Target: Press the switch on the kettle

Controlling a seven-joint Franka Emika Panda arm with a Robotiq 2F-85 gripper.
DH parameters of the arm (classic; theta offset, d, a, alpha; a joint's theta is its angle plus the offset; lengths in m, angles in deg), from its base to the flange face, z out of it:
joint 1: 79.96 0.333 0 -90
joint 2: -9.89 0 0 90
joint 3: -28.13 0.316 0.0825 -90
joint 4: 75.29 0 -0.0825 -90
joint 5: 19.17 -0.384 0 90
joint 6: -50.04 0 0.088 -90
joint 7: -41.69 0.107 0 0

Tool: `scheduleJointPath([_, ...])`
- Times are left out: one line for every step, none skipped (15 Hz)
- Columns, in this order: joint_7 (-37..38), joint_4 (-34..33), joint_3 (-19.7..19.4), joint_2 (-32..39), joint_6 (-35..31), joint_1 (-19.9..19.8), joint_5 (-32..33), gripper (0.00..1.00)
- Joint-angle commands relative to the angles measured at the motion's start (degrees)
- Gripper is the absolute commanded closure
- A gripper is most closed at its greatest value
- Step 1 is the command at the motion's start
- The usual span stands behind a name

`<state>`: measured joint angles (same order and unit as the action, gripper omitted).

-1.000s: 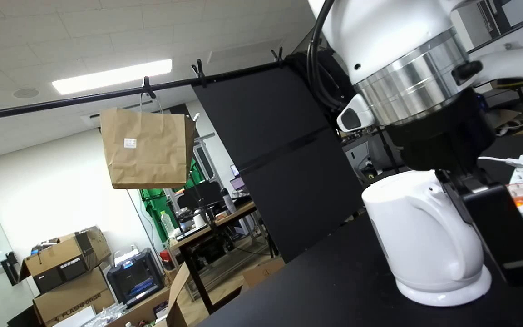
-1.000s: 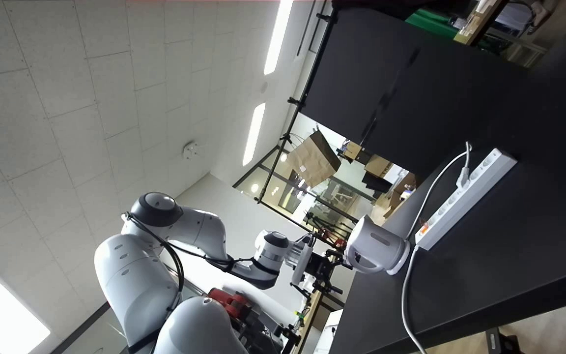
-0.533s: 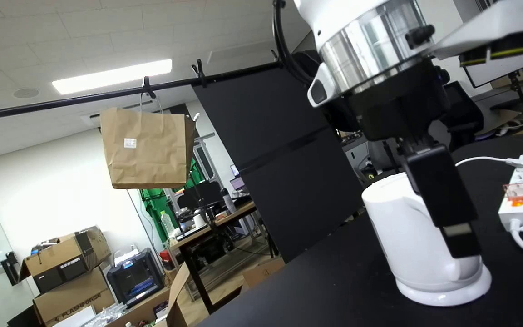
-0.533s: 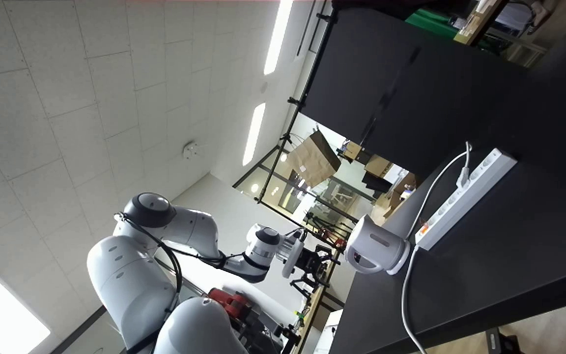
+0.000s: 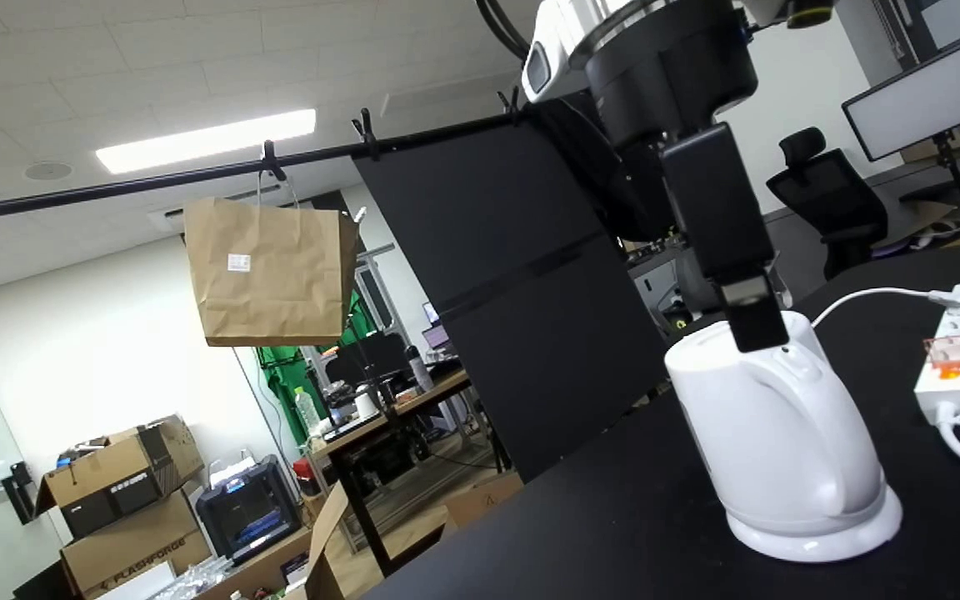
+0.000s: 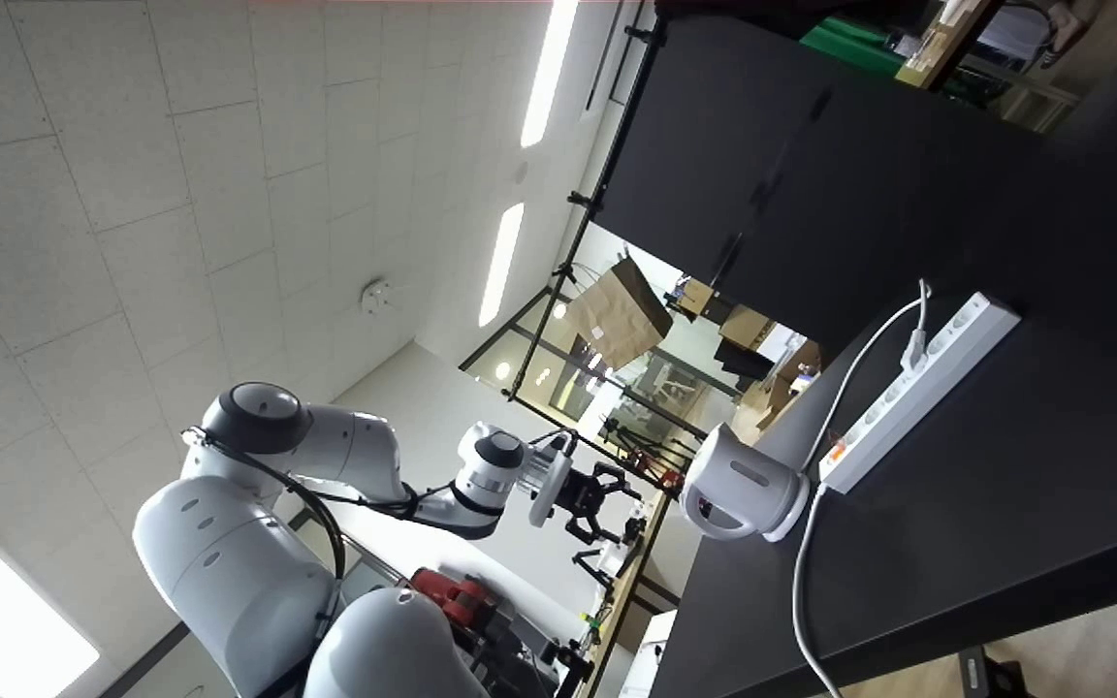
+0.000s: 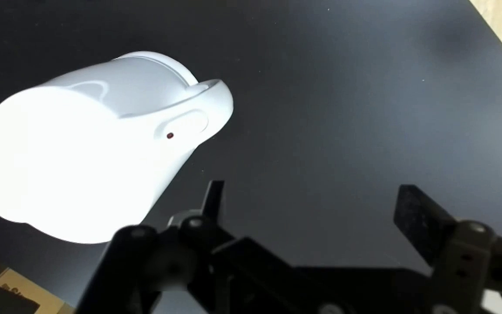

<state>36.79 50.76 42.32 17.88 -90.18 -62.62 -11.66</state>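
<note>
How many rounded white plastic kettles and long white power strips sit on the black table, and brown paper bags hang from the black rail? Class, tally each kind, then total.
White plastic kettle: 1
Long white power strip: 1
Brown paper bag: 1
Total: 3

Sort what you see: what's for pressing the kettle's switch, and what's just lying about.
For the job:
kettle
switch, probably the oval part
end effector, open

Not for the job:
power strip, though it may feed the kettle
paper bag, hanging
boxes
chair
monitor
</note>
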Motion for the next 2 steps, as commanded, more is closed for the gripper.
scheduleJointPath([-0.1,-0.1,0.4,-0.2,0.3,-0.6,0.1,0.00])
scheduleJointPath([-0.1,-0.1,0.4,-0.1,0.3,-0.6,0.1,0.00])
